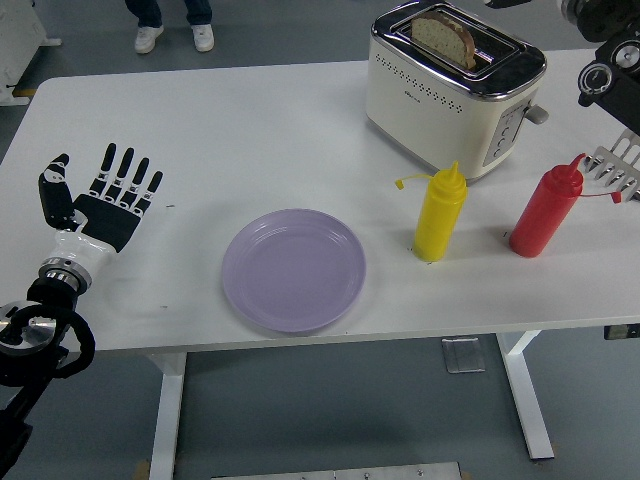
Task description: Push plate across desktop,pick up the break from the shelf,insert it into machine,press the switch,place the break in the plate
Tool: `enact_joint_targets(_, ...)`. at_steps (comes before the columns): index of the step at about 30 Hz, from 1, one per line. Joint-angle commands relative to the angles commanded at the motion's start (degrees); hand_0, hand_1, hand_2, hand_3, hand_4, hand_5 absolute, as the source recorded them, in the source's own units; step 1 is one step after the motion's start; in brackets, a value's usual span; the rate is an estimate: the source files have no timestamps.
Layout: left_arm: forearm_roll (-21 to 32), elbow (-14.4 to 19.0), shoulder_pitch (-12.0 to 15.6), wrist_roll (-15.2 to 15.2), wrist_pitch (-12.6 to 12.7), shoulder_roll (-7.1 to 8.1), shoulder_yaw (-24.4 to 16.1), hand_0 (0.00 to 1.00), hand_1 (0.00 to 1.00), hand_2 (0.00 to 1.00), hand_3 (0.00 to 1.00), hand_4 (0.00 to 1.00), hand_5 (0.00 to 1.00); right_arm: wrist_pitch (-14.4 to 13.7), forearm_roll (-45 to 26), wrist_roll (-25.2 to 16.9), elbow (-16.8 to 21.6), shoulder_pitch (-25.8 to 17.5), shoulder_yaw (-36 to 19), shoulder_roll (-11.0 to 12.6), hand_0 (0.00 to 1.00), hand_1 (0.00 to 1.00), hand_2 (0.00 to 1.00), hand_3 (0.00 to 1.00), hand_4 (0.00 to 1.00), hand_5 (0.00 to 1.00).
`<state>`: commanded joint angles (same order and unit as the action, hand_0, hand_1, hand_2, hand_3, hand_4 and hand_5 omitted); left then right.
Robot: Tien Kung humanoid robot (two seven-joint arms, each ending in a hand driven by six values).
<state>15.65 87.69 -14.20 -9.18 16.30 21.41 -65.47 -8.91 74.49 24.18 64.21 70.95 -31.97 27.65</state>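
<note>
A lilac plate (294,270) lies near the table's front edge, left of centre. A slice of bread (445,38) stands in a slot of the cream toaster (440,105) at the back right; the toaster's lever (538,113) sticks out on its right end. My left hand (112,200) is held above the table at the far left, fingers spread and holding nothing, well left of the plate. Black and silver parts of my right arm (603,72) show at the top right corner, right of the toaster; its hand is hidden.
A yellow squeeze bottle (440,215) and a red squeeze bottle (545,213) stand in front of the toaster. A metal wire rack (620,168) pokes in at the right edge beside the red bottle. A person's shoes (175,36) show beyond the table's far side.
</note>
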Motion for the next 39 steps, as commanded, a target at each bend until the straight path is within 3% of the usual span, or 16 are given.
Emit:
enact_joint_targets(1,0.0,-0.01,-0.02,0.0,0.02,0.02,0.03,0.813,0.759,0.721,0.709,0.642,0.998,0.04,-0.98,0.06,-1.03,0.42,0.42,-0.63,0.434,0.664,0.711,0.749,0.754,0.155)
enact_joint_targets(15,-0.03,-0.15,-0.31,-0.08,0.11,0.41,0.25,0.813,0.759,0.724,0.711,0.642,0.998,0.74,-7.9,1.57,-15.3,8.05,12.56,-8.01,0.393,0.65,0.714,0.753,0.783,0.21)
enact_joint_targets(24,-0.06,-0.18,-0.42,-0.13,0.13,0.6,0.34,0.813,0.76,0.724,0.71,0.642,0.998,0.36,-7.93,2.5,-18.68,9.99,18.75,-10.55,0.388,0.646,0.713,0.752,0.79,0.231)
enact_joint_targets(25,-0.06,-0.19,-0.43,-0.14,0.13,0.62,0.36,0.813,0.76,0.724,0.711,0.642,0.998,0.13,-7.84,2.71,-18.86,10.18,19.29,-10.85,0.337,0.583,0.685,0.747,0.789,0.231)
enact_joint_targets(39,0.01,-0.21,-0.67,-0.16,0.13,0.75,0.59,0.813,0.759,0.723,0.712,0.638,0.998,-0.95,-7.41,3.7,-21.15,10.89,24.14,-13.31,0.285,0.524,0.64,0.737,0.764,0.209)
